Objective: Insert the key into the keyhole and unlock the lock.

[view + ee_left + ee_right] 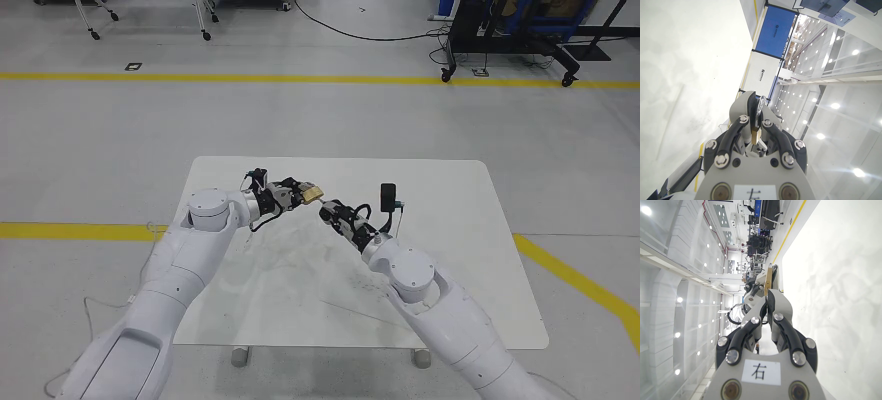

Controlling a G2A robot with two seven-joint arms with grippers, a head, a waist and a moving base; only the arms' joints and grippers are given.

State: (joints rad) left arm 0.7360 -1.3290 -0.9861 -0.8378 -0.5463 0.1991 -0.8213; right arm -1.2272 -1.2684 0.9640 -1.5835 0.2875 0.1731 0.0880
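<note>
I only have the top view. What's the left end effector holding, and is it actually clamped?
Observer: Yes. Left wrist view shows the left end effector shut on the lock, silver shackle at the tips.
Operator: And the right one?
Observer: Right wrist view: right end effector tips closed, right at the lock's brass end.
Operator: Is the lock touching the table?
Observer: No, it is held clear of the table.

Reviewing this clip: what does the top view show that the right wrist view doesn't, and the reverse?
Top view: a black camera mounted on the right arm's wrist. Right wrist view: the lock's silver shackle, and the right end effector's shut tips close against its brass end. Both: the lock held in the left end effector above the table.
</note>
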